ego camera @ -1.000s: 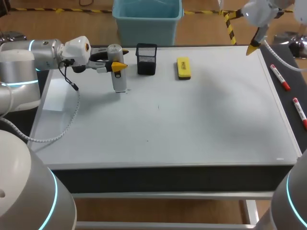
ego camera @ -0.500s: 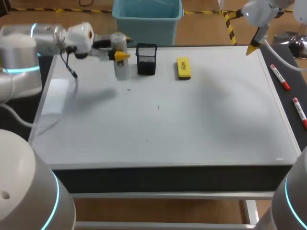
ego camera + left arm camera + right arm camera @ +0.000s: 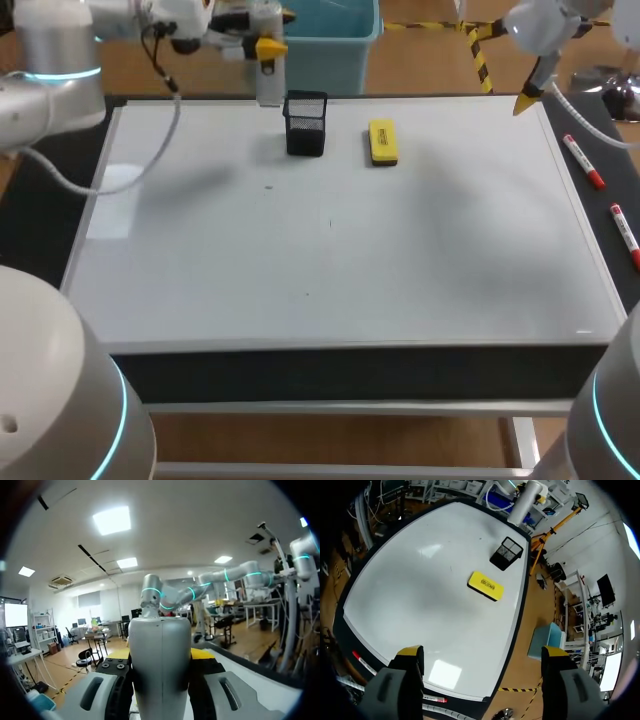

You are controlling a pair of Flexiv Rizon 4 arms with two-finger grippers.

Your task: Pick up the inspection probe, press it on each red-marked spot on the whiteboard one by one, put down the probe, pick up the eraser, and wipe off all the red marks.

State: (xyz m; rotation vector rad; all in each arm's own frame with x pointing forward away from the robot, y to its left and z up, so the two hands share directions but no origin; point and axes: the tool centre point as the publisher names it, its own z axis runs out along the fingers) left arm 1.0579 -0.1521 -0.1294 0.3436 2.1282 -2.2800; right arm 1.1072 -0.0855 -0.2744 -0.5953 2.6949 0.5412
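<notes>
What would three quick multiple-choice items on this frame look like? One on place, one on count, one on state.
1. Where is the yellow eraser?
A) flat on the whiteboard, to the right of the black mesh holder
B) inside the holder
C) hanging off the board's front edge

2. How many red markers lie beside the whiteboard's right edge?
A) one
B) two
C) four

3. What state is the left gripper in?
A) open, holding nothing
B) shut on the probe, held above the board's far edge
C) shut on the eraser

Answers:
1 A: the head view shows the eraser flat on the board beside the holder.
2 B: two markers lie on the dark strip there.
3 B: the left wrist view shows the silver probe clamped between the fingers.
</notes>
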